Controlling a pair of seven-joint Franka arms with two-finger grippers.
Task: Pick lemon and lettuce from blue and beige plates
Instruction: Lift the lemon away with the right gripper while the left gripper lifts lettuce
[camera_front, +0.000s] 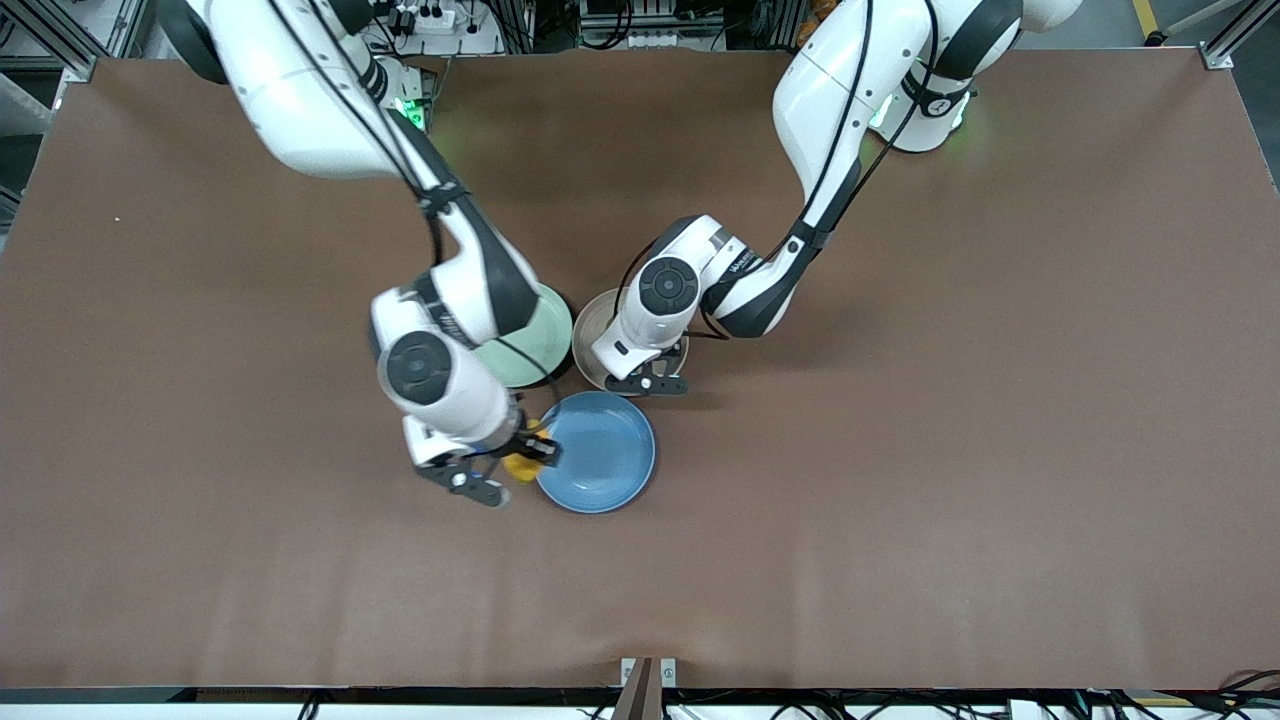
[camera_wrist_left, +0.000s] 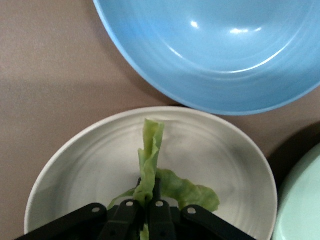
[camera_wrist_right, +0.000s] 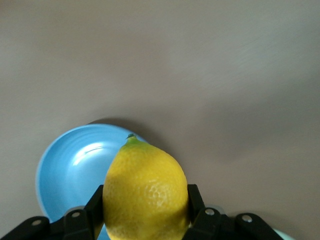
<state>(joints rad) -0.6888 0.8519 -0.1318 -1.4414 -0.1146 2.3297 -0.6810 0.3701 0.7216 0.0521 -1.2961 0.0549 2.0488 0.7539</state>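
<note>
My right gripper is shut on the yellow lemon and holds it over the rim of the blue plate at the right arm's end. In the right wrist view the lemon fills the space between the fingers, with the blue plate below it. My left gripper is low over the beige plate. In the left wrist view it is shut on the pale green lettuce leaf, whose lower part trails on the beige plate. The hand hides the lettuce in the front view.
A mint-green plate lies beside the beige plate, partly under the right arm, and shows in the left wrist view. The blue plate lies close to the beige one, nearer the front camera. Brown tabletop surrounds them.
</note>
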